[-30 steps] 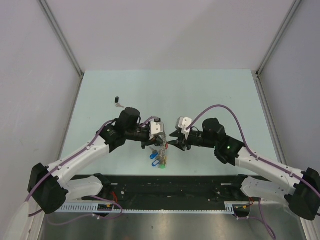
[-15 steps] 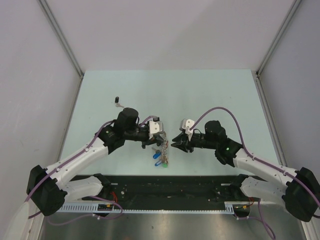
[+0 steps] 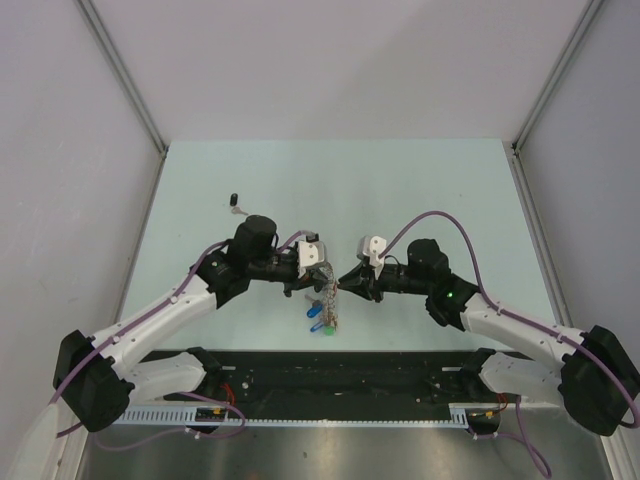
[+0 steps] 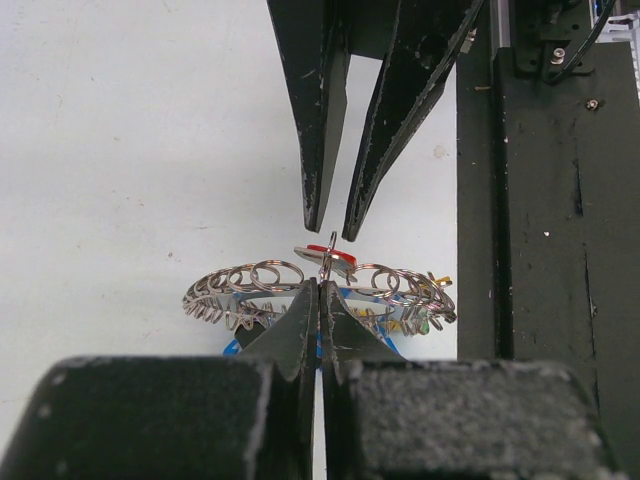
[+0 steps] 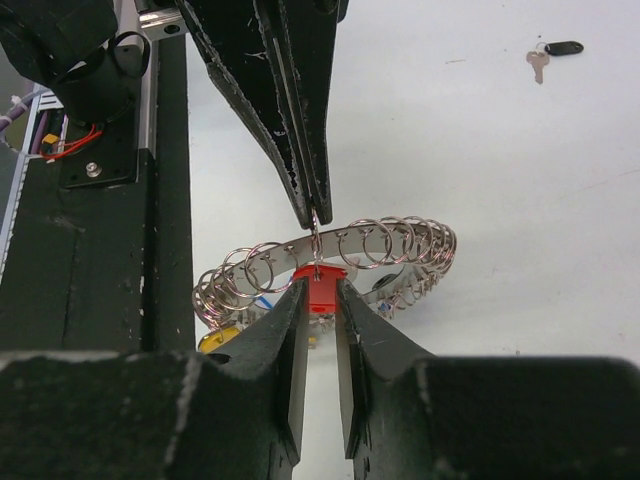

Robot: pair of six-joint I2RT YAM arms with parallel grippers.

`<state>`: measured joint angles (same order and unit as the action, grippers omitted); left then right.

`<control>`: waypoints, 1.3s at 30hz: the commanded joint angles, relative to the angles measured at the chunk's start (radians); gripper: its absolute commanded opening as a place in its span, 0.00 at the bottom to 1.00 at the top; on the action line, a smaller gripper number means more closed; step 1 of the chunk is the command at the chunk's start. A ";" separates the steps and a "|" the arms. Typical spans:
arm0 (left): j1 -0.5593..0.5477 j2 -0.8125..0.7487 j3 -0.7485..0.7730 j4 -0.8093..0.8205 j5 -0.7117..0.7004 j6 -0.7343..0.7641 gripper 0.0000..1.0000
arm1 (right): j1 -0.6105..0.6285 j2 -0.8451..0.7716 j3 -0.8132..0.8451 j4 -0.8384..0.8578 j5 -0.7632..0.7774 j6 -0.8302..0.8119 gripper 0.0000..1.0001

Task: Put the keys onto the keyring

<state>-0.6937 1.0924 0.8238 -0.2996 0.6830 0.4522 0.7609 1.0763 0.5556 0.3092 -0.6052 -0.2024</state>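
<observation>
The keyring [image 5: 400, 240] is a silver band strung with many small wire rings and hangs above the table between my two grippers, with blue, yellow and green keys [image 3: 320, 318] dangling under it. My left gripper [image 4: 322, 287] is shut on one upright small ring of the keyring [image 4: 255, 280]. My right gripper [image 5: 320, 292] faces it tip to tip, its jaws still slightly open around the red head of a key [image 5: 324, 284]. That small ring passes through the top of the red head. In the top view both grippers meet at the table's near middle [image 3: 336, 283].
A loose black-headed key [image 3: 235, 201] lies on the pale table at the far left, also in the right wrist view as the black-headed key [image 5: 548, 55]. A black rail [image 3: 340, 372] runs along the near edge, close beside the hanging keys.
My right gripper's jaws have narrowed around the red key head, and the arm has come down slightly. The left gripper has stayed shut in place.
</observation>
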 commanded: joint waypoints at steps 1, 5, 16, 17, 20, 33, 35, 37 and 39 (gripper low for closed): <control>-0.001 -0.022 0.008 0.066 0.038 -0.010 0.00 | -0.005 0.010 0.018 0.053 -0.030 0.008 0.20; -0.001 -0.019 0.009 0.066 0.041 -0.012 0.00 | -0.005 0.014 0.021 0.059 -0.030 0.008 0.18; -0.001 -0.020 0.011 0.066 0.043 -0.014 0.00 | -0.005 0.017 0.030 0.064 -0.031 0.008 0.11; -0.001 -0.020 0.011 0.066 0.043 -0.015 0.00 | -0.005 0.019 0.032 0.064 -0.033 0.008 0.09; -0.001 -0.020 0.011 0.065 0.043 -0.015 0.00 | -0.005 0.017 0.035 0.064 -0.038 0.008 0.04; -0.003 0.006 0.031 0.033 0.023 -0.010 0.01 | 0.023 0.008 0.067 0.025 -0.010 -0.022 0.00; -0.003 0.006 0.031 0.030 0.021 -0.010 0.00 | 0.028 0.010 0.073 0.019 0.001 -0.026 0.00; -0.003 0.009 0.032 0.031 0.023 -0.010 0.00 | 0.034 0.011 0.079 0.013 0.004 -0.032 0.00; -0.003 0.009 0.032 0.025 0.026 -0.010 0.00 | 0.038 0.011 0.081 0.010 0.015 -0.035 0.00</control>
<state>-0.6933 1.1000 0.8238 -0.3019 0.6823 0.4442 0.7845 1.0885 0.5728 0.2878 -0.6064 -0.2161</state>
